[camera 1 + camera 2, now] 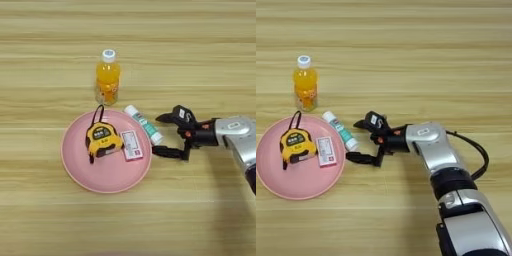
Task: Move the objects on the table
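Observation:
A white tube with a green label (143, 124) lies slantwise on the table (190, 50), against the right rim of a pink plate. My right gripper (157, 135) is open, and its two black fingers reach in from the right and straddle the tube's right end. The yellow-and-black tape measure (102, 140) rests on the plate with its black strap trailing upward. An orange-drink bottle with a white cap (108, 77) stands upright behind the plate. In the right eye view the gripper (352, 140) and the tube (340, 130) show the same relation.
The large round pink plate (110, 177) also carries a small white-and-pink card (131, 145) beside the tape measure. My silver forearm (428, 145) and a black cable (478, 155) cross the right half of the table.

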{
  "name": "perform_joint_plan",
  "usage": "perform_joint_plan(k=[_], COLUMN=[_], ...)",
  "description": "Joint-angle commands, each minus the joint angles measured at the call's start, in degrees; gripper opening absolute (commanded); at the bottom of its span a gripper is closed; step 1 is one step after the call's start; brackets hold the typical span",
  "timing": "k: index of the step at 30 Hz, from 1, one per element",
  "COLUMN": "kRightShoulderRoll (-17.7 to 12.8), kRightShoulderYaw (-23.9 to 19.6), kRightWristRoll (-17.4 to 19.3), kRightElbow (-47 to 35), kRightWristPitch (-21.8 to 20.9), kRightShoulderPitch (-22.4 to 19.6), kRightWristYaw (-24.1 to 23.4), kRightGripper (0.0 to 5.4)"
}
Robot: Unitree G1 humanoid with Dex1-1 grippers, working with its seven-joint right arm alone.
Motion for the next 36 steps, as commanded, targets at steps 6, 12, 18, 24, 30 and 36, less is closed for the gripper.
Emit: perform_joint_plan(k=[6,12,18,24,30,36], kRightShoulderRoll=[0.7,1.1,1.4,1.5,1.4,1.3], kRightShoulderYaw=[-0.4,-0.4,-0.5,-0.5,-0.7,-0.8], kRightWristRoll=[-0.8,-1.0,-1.3,-1.4,-1.4,-1.7], kRightElbow=[0.9,2.3,3.8,5.6,6.4,7.9], kRightWristPitch=[-2.4,-3.1,-3.9,-4.6,-5.0,-5.6], kRightShoulderPitch=[-6.3,-6.8,-7.4,-8.2,-8.9,-10.0], kRightWristYaw=[-4.5,-5.3,-6.0,-6.7,-7.2,-8.2], kRightGripper=[4.5,3.81,3.05,2.37,1.71,1.67])
